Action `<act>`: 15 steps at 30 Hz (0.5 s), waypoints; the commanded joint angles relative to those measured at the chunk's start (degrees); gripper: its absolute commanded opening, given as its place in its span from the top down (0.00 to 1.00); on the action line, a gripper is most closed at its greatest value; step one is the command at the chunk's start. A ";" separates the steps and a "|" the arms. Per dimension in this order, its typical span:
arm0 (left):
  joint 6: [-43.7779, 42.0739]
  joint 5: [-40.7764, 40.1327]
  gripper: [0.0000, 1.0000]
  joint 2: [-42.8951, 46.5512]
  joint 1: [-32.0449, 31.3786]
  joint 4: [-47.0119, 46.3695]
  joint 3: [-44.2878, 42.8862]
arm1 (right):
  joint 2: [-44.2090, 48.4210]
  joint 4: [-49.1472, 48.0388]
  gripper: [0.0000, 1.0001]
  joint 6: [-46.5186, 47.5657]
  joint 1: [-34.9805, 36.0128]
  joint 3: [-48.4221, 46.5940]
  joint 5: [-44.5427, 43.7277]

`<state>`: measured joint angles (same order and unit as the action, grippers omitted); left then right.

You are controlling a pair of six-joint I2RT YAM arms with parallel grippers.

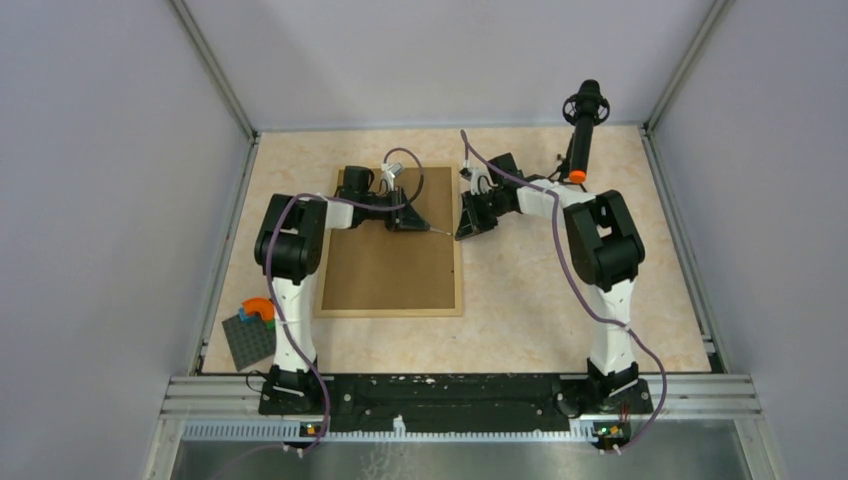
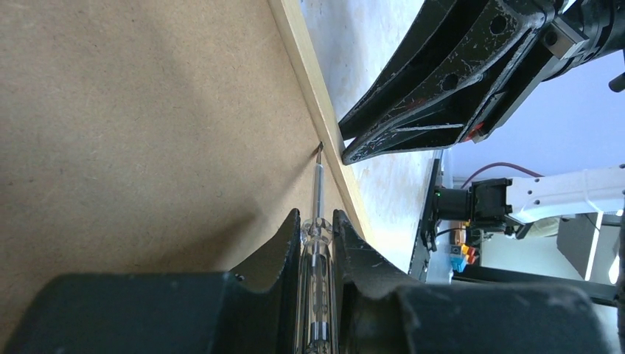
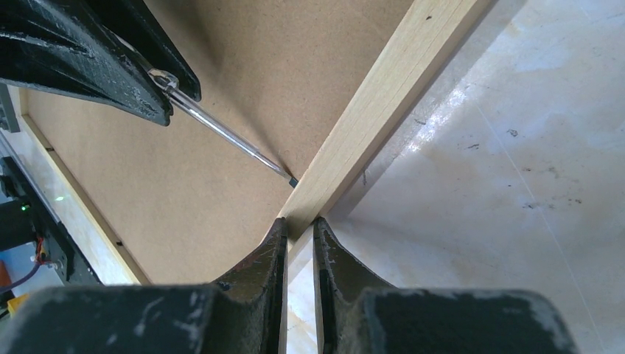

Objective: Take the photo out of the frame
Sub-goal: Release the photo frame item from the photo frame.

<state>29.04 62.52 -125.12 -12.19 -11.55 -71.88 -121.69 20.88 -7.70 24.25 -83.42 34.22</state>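
Just ahead of both jaws, back-up on the beige counter (image 1: 540, 300): large thin light-wood picture frame (image 1: 392, 268), photo unseen, presumably underneath. Pinched in the left jaws: a slim clear-handled screwdriver (image 2: 318, 193); right jaws slightly apart at the frame's outer edge. Probably light, stiff; lift by edges.

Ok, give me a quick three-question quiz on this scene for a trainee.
1. True or false: the frame lies with its brown back facing up.
2. Which gripper holds the screwdriver?
3. The screwdriver's tip sits at: A the middle of the frame's back, B the inside edge of the wooden rail, C the bare tabletop.
Key: 1 true; 2 the left gripper; 3 B.
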 commanded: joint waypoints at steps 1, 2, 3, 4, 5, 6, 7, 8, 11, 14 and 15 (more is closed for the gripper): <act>-1.36 -5.67 1.00 -5.95 -5.08 2.71 0.21 | -6.60 -1.20 1.00 2.92 2.52 0.80 -8.11; -1.35 -5.66 1.00 -6.61 -5.19 3.05 -0.10 | -6.75 -1.33 1.00 2.83 2.51 0.72 -8.05; -1.16 -5.47 1.00 -7.15 -5.28 3.18 -0.30 | -6.86 -1.44 1.00 2.79 2.62 0.65 -8.09; -1.03 -5.28 1.00 -7.68 -5.30 3.30 -0.59 | -6.96 -1.39 1.00 2.78 2.61 0.55 -8.11; -1.00 -5.35 1.00 -8.02 -5.30 3.44 -0.81 | -7.02 -1.24 1.00 2.78 2.62 0.47 -8.06; -1.08 -5.47 1.00 -8.40 -5.30 3.58 -0.92 | -7.02 -1.28 1.00 2.78 2.60 0.45 -8.03; -1.15 -5.74 1.00 -8.65 -5.30 3.67 -0.94 | -7.00 -1.19 1.00 2.83 2.65 0.45 -8.03; -1.36 -5.94 1.00 -9.05 -5.30 3.99 -1.13 | -6.99 -1.24 1.00 2.88 2.58 0.53 -7.98; -1.82 -6.27 1.00 -10.24 -5.30 4.67 -1.55 | -6.94 -1.37 1.00 2.75 2.64 0.79 -7.94; -2.25 -6.45 1.00 -11.76 -5.30 5.77 -2.38 | -6.95 -1.60 1.00 2.74 2.72 0.95 -7.80; -2.56 -6.49 1.00 -12.07 -5.38 5.95 -2.62 | -7.00 -1.63 1.00 2.78 2.71 0.86 -7.74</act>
<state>31.05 67.81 -130.04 -11.18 -11.33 -75.70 -122.17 21.69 -7.73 24.25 -84.18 34.50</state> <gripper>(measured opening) 0.222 0.120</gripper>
